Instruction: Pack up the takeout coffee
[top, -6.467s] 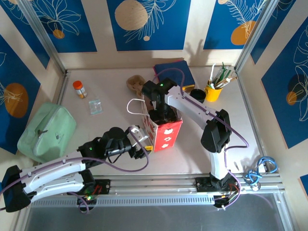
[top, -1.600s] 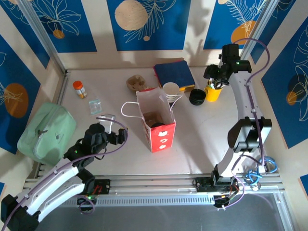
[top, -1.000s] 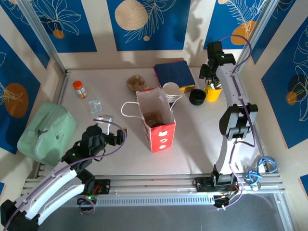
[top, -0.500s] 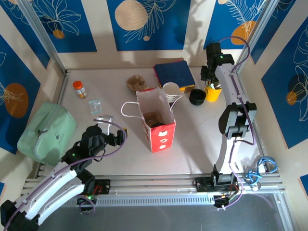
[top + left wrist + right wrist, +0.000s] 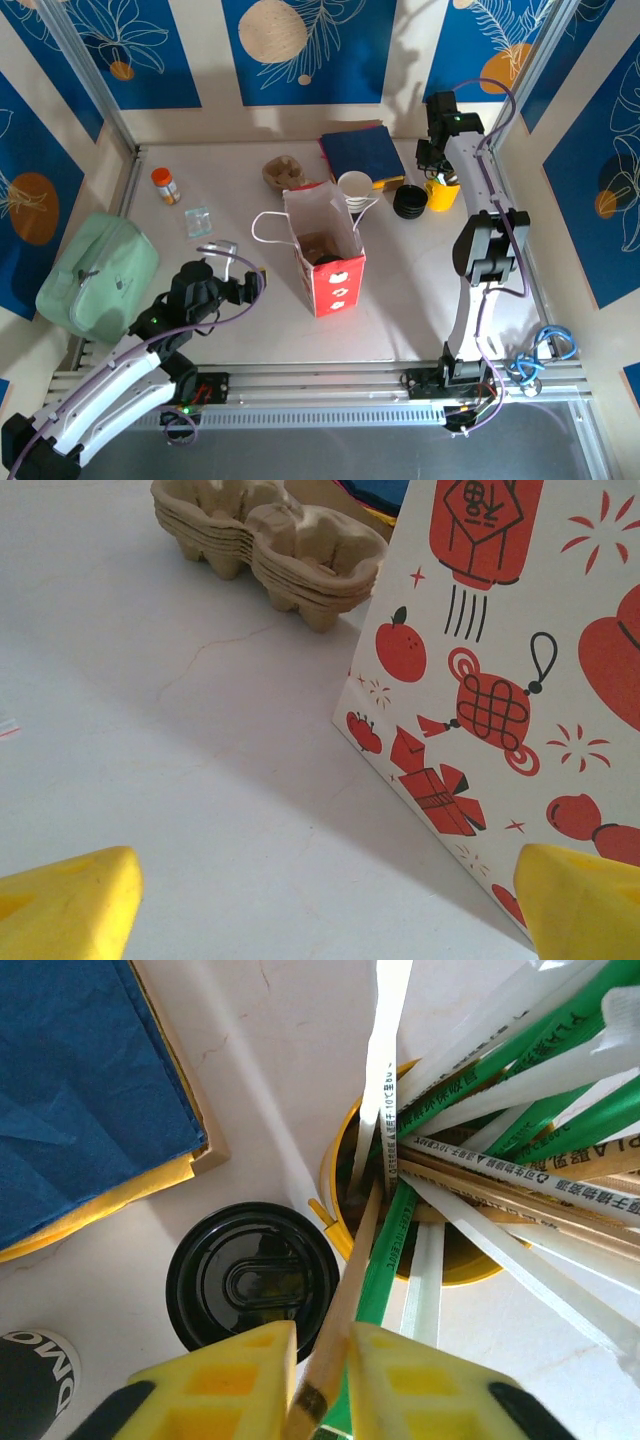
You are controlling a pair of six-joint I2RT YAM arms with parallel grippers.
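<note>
While the coffee cup (image 5: 354,185) stands capped inside the red bag (image 5: 330,255), spare black lids (image 5: 253,1278) lying apart beside the yellow utensil cup (image 5: 330,1170), packing is judged well along. Right claw (image 5: 318,1380) nips a wooden stick (image 5: 348,1280) in that cup; left claw (image 5: 330,900) hangs spread and empty beside the bag. Adding the stick remains
</note>
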